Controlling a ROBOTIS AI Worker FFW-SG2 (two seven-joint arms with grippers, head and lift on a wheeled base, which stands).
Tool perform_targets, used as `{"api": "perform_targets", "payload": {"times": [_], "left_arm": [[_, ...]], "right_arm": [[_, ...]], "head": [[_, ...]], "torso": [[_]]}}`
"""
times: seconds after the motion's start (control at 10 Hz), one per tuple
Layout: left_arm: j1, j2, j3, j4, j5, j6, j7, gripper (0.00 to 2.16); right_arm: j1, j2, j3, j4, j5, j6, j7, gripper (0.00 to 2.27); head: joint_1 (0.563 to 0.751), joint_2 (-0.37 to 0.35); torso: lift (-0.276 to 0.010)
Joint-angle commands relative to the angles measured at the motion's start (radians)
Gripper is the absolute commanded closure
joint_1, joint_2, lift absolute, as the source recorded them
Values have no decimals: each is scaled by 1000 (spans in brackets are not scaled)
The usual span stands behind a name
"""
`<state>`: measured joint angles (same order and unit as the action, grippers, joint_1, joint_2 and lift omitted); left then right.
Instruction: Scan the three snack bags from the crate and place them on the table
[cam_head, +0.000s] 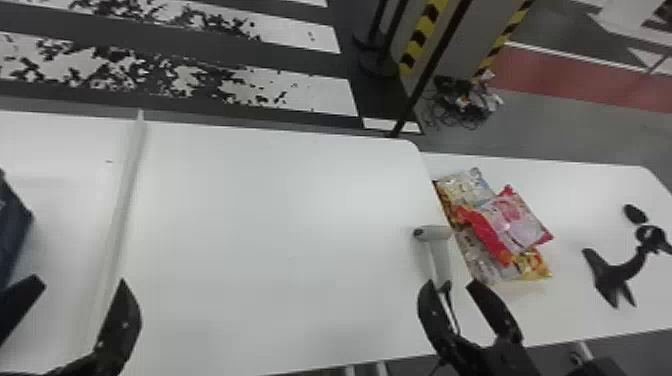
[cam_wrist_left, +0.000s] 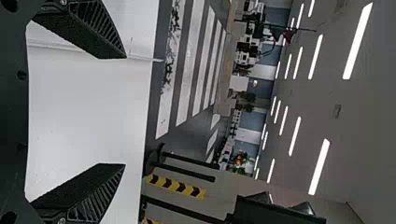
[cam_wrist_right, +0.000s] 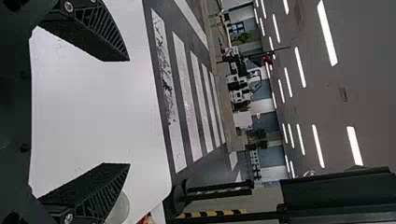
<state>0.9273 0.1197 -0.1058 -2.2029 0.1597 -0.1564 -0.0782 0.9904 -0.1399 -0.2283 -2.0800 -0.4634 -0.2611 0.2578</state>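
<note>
Left gripper (cam_head: 80, 282): open
Right gripper (cam_head: 451, 284): open
Right-hand counter (cam_head: 595, 200): white, bearing overlapping snack bags (cam_head: 515, 220)
Floor (cam_head: 300, 59): dark, white-striped
Ceiling (cam_wrist_left: 359, 112): grey, long bright lights (cam_wrist_left: 319, 166)

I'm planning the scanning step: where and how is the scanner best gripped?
I'd grip the scanner by its handle, coming from the robot's side, a finger along each long edge. The handle is slim and points toward the robot; the wider head is at the far end. The open right gripper seems well placed.

no legible text, labels, numbers or signs, print on the snack bags (cam_head: 513, 220) too small to read
</note>
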Motion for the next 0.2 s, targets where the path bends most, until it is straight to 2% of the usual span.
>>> {"api": "perform_targets", "payload": {"times": [0.0,0.1], "left_arm": [[-2,2,0,-1,1,8,2,36],[-5,3,0,-3,1,18,3,36]], "right_arm": [[-2,-1,-6,3,-1,0,11,90],[-2,-1,-9,3,-1,3,12,97]], "head": [[695,-310],[695,-311]], "torso": [[-62],[-62]]}}
